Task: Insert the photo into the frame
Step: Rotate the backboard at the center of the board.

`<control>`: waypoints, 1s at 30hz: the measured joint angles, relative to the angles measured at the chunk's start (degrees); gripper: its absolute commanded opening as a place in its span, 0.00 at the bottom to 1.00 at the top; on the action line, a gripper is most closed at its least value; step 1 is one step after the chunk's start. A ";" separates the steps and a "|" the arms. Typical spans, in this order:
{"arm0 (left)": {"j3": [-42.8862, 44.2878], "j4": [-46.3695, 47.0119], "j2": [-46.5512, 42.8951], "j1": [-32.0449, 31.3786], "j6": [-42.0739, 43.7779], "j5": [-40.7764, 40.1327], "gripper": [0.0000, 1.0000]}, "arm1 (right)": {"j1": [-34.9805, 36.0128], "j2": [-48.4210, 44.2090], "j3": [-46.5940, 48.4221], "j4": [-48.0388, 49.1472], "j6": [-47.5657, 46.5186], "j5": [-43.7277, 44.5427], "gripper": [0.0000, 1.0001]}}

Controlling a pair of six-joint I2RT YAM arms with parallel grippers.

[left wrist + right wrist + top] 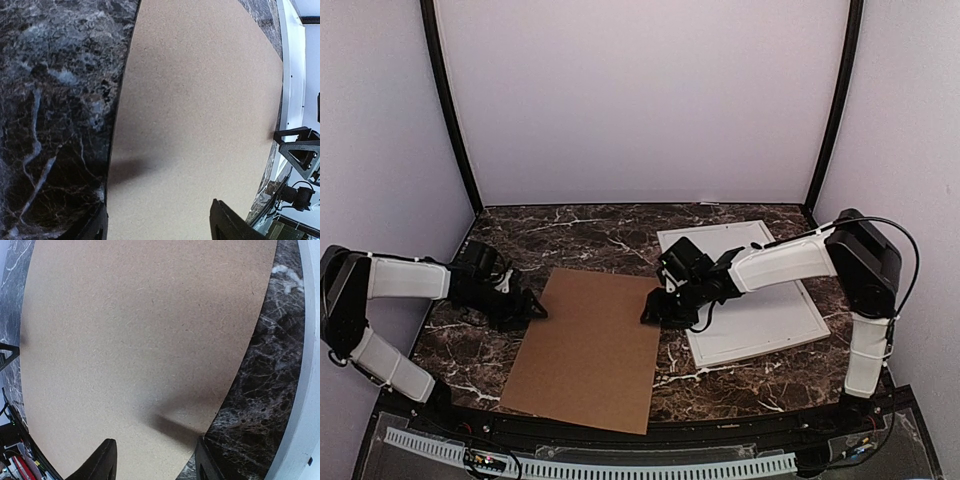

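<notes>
The photo, a plain brown sheet (590, 345), lies flat on the marble table in the middle. The white frame (775, 310) lies flat to its right, with my right arm across it. My left gripper (530, 310) is open at the photo's left edge, one finger over the marble and one over the sheet (160, 220). My right gripper (653, 310) is open at the photo's right edge, straddling that edge (155, 452). Neither holds anything. The frame's rail shows at the right of the left wrist view (292, 75) and of the right wrist view (305, 390).
The dark marble table (580, 235) is walled by white panels at the back and sides. A strip of marble (260, 390) separates the photo from the frame. My right gripper's fingers show in the left wrist view (300, 150).
</notes>
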 measured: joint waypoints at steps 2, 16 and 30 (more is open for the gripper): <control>-0.09 -1.16 -0.63 0.00 -0.31 0.72 0.70 | 0.00 0.00 -0.02 0.20 0.31 0.15 0.53; 3.19 -1.73 -8.76 -2.47 -1.57 16.26 0.75 | 1.81 3.15 0.20 10.08 0.48 -5.09 0.55; 9.51 -12.44 1.11 7.56 10.49 1.38 0.84 | 3.54 -0.90 -5.92 12.94 7.41 -6.19 0.58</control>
